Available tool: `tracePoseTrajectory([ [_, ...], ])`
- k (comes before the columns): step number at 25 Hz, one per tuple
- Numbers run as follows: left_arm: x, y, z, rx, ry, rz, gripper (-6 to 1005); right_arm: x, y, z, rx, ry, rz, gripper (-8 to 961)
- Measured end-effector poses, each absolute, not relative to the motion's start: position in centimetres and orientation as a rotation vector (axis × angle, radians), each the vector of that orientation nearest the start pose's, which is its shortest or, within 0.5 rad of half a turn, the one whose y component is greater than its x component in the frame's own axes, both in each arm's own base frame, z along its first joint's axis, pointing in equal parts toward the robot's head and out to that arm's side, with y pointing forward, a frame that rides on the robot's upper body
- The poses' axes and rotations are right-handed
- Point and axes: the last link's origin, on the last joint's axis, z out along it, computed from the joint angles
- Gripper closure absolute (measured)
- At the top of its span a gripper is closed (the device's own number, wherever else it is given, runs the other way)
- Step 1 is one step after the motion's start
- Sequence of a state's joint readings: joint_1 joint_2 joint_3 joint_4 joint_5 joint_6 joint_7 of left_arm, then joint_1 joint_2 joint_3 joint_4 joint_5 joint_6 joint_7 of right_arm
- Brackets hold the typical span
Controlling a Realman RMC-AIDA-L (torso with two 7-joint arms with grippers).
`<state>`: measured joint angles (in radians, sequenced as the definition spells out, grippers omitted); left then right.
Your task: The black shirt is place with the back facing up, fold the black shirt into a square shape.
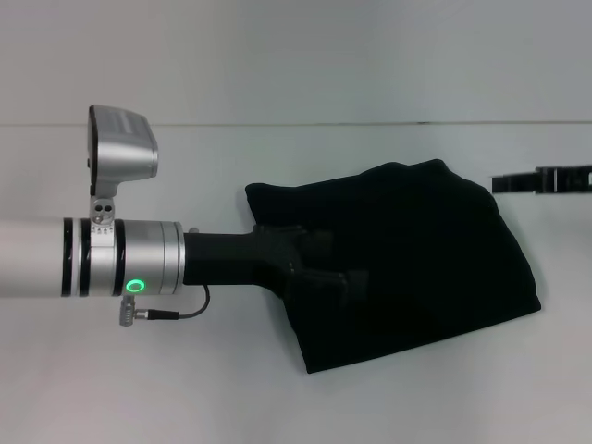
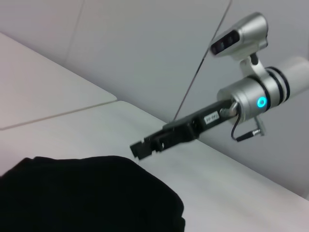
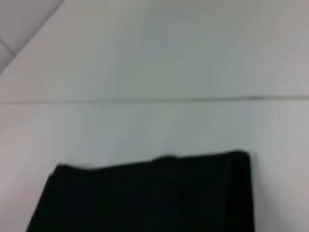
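The black shirt [image 1: 416, 259] lies folded into a rough, rumpled square on the white table, right of centre in the head view. It also shows in the left wrist view [image 2: 82, 193] and the right wrist view [image 3: 149, 193]. My left gripper [image 1: 344, 279] reaches in from the left and lies low over the shirt's left part, black against black. My right gripper [image 1: 499, 182] hovers off the shirt's far right corner, slightly open and empty. It also shows in the left wrist view [image 2: 137, 150].
The white table [image 1: 277, 388] runs back beyond a seam [image 1: 277, 124]. My left arm's silver forearm [image 1: 92, 257] spans the left half of the table, with a cable hanging under the wrist.
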<state>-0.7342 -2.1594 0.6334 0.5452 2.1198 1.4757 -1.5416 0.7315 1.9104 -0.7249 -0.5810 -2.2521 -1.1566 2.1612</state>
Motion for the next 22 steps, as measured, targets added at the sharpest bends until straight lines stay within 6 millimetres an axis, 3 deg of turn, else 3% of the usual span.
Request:
tracePoseTrajectory([
  [5,-20.1,35.8,-5.4,-2.82,-0.802,-0.738,65,26.7,43.6,5.9,-2.225,1.407,0.303,536],
  [14,-20.1,36.2,-4.9,-2.786,-0.804,-0.764,67,25.9,43.9,2.8,-2.221,1.5,0.191,125],
  [22,-20.6,36.8,-4.7,-2.737,-0.812,-0.742,69,24.2,44.7,1.1,-2.214,1.484,0.264,54],
])
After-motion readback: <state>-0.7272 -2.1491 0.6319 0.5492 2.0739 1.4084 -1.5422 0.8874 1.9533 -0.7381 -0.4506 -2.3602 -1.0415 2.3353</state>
